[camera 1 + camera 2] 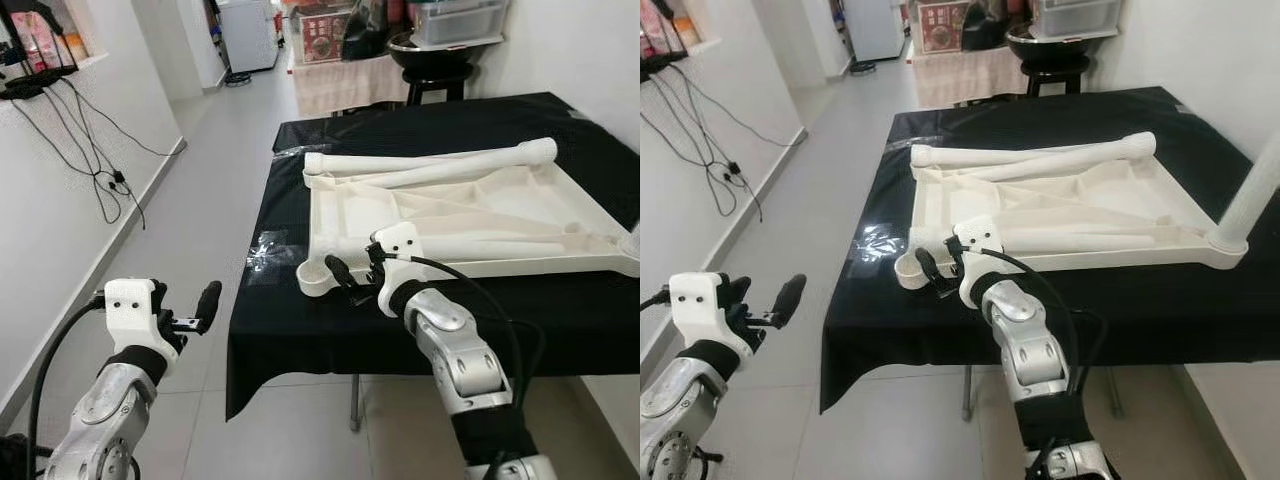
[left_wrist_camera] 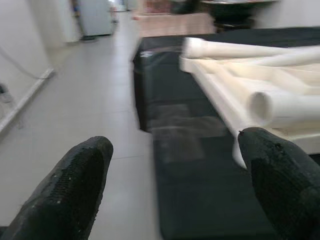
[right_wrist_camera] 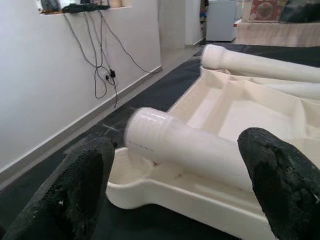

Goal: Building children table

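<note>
A white children's table top (image 1: 450, 215) lies upside down on a black-clothed table (image 1: 300, 330). One white leg (image 1: 440, 160) rests across its far edge, and more legs lie inside the frame. Another leg (image 1: 1250, 180) stands upright in the near right corner. My right gripper (image 1: 352, 272) is open at the near left corner socket (image 1: 312, 277). In the right wrist view the end of a lying leg (image 3: 170, 137) sits between the spread fingers (image 3: 272, 170), just above the socket (image 3: 132, 175). My left gripper (image 1: 190, 315) hangs open over the floor, left of the table, holding nothing.
Cables (image 1: 105, 180) hang down the left wall to the floor. A black stool (image 1: 432, 60) and a cloth-covered stand with boxes (image 1: 345, 75) are behind the table. A piece of clear plastic (image 1: 268, 250) lies on the cloth near the left edge. The tiled floor (image 1: 210, 200) runs along the table's left side.
</note>
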Motion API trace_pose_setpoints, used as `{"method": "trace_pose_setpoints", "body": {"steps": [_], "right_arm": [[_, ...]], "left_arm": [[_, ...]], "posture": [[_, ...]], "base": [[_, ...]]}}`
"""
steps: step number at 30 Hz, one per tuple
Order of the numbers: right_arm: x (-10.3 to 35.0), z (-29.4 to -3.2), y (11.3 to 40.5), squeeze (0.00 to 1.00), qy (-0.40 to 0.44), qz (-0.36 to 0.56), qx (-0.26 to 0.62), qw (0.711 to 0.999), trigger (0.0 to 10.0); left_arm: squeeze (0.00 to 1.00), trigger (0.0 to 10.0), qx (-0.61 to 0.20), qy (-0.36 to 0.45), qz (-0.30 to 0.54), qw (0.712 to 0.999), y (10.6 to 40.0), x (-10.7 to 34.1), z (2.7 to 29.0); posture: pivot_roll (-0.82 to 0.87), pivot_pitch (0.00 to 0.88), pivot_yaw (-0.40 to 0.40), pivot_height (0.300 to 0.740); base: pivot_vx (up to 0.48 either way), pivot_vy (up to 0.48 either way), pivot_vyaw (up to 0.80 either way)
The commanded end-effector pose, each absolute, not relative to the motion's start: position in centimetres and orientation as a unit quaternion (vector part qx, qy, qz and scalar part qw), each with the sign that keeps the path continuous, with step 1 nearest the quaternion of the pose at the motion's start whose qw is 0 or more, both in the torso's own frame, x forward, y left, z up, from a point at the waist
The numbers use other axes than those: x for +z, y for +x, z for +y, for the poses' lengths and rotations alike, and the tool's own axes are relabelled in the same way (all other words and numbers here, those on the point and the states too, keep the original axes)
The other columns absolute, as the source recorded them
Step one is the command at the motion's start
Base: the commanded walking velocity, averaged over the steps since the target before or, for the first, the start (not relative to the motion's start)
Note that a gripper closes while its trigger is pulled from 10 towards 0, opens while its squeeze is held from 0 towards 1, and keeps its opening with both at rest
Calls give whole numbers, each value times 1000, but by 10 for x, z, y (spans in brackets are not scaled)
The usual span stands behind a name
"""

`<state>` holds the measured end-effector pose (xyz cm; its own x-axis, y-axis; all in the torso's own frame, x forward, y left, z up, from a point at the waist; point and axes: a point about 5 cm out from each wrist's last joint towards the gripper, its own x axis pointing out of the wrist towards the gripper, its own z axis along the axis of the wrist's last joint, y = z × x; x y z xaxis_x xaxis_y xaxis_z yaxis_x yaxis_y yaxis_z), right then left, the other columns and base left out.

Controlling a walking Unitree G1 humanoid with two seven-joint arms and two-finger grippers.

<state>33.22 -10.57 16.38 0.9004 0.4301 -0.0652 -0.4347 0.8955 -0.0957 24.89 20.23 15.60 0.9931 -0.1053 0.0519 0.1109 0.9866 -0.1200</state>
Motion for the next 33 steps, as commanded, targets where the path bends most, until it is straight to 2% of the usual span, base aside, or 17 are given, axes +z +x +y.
{"method": "trace_pose_setpoints", "body": {"steps": [1,5,16,33], "right_arm": [[166,-103,334,0,-40,13,229,973,10000],[165,-101,333,0,-44,9,238,970,10000],[162,-101,334,0,-27,13,250,968,10000],[163,-102,336,0,9,11,264,964,10000]], "left_arm": [[0,10000,-55,-55,-25,997,250,156,203],[0,10000,-60,-53,-23,997,250,156,202],[0,10000,-69,-50,-20,996,250,154,200],[0,10000,-107,-45,-12,993,251,157,194]], "posture": [[-71,18,103,740],[-70,16,102,740],[-71,8,102,740],[-67,4,102,740]], "base": [[0,0,-800],[265,0,-600],[268,0,0],[0,0,0]]}}
